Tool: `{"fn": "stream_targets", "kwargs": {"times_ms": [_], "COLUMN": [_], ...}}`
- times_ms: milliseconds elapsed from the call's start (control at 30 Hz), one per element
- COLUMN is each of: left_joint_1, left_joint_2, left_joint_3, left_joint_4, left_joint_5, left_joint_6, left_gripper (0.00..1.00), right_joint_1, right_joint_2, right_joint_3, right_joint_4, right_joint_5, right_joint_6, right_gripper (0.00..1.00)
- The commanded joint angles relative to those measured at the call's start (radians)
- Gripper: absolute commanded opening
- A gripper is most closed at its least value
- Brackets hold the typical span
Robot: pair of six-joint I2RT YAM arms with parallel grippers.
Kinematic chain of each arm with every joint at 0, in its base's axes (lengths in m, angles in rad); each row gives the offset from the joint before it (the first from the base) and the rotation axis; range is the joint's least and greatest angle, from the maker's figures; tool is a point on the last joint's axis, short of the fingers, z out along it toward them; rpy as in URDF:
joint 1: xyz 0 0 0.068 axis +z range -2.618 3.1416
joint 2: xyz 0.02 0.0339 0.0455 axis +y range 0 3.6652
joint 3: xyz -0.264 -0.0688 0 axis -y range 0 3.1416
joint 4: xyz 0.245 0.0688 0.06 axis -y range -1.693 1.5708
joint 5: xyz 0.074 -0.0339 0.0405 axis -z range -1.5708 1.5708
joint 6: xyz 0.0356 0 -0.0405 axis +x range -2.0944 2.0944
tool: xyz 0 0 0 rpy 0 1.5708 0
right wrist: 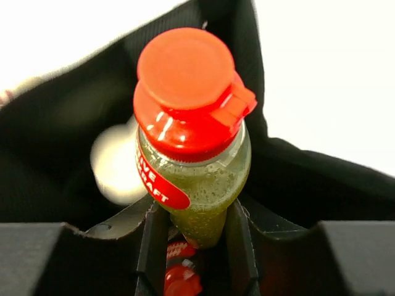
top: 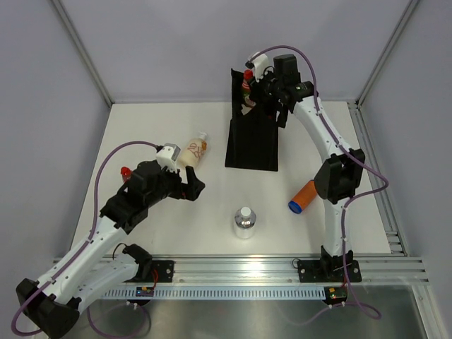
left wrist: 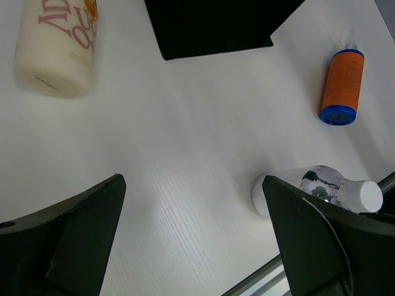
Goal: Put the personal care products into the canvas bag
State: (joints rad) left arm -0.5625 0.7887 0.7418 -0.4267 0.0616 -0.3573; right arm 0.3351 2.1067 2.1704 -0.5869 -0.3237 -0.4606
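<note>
White surface (top: pixel 141 134), matte; a fine linear grain is shown in the left wrist view. It is enclosed on three sides by plain pale grey panels: back wall (top: pixel 233 42), left wall (top: pixel 35 106), right wall (top: pixel 427 63). The panels are joined at the back corners by aluminium posts (top: pixel 80 49). A slotted aluminium rail (top: pixel 240 267) is run along the near edge, and a side rail (top: pixel 378 176) along the right edge. Below the near rail a glossy grey strip (top: pixel 247 318) is seen. Lighting is even and diffuse; only soft shadows are cast.
</note>
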Motion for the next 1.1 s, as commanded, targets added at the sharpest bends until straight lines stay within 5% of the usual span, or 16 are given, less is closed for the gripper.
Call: {"fn": "stream_targets", "kwargs": {"times_ms": [0, 467, 633, 667, 733, 833, 1067], "left_joint_1": [0.004, 0.004, 0.004, 0.004, 0.006, 0.007, 0.052], "left_joint_2": [0.000, 0.059, 0.210, 0.237, 0.311, 0.383, 0.581], "left_joint_3": [0.011, 0.030, 0.135, 0.158, 0.215, 0.260, 0.392], "left_joint_4": [0.036, 0.068, 0.013, -0.024, -0.049, -0.056, -0.052], "left_joint_5": [0.015, -0.017, -0.136, -0.157, -0.204, -0.256, -0.289], "left_joint_6": [0.020, 0.066, 0.127, 0.133, 0.149, 0.178, 0.320], "left_gripper": [0.99, 0.99, 0.99, 0.99, 0.99, 0.99, 0.99], "right_joint_1": [0.004, -0.021, -0.028, -0.031, -0.044, -0.059, -0.139], "right_joint_2": [0.056, 0.133, 0.179, 0.176, 0.150, 0.087, -0.072], "right_joint_3": [0.146, 0.087, 0.126, 0.129, 0.131, 0.134, 0.302], "right_joint_4": [0.068, 0.081, -0.013, -0.046, -0.076, -0.132, -0.324], "right_joint_5": [0.149, 0.204, 0.118, 0.070, -0.006, -0.104, -0.342], "right_joint_6": [0.023, -0.032, -0.024, -0.018, -0.013, -0.018, 0.040], "right_gripper": [0.00, 0.02, 0.34, 0.50, 0.63, 0.95, 1.00]}}
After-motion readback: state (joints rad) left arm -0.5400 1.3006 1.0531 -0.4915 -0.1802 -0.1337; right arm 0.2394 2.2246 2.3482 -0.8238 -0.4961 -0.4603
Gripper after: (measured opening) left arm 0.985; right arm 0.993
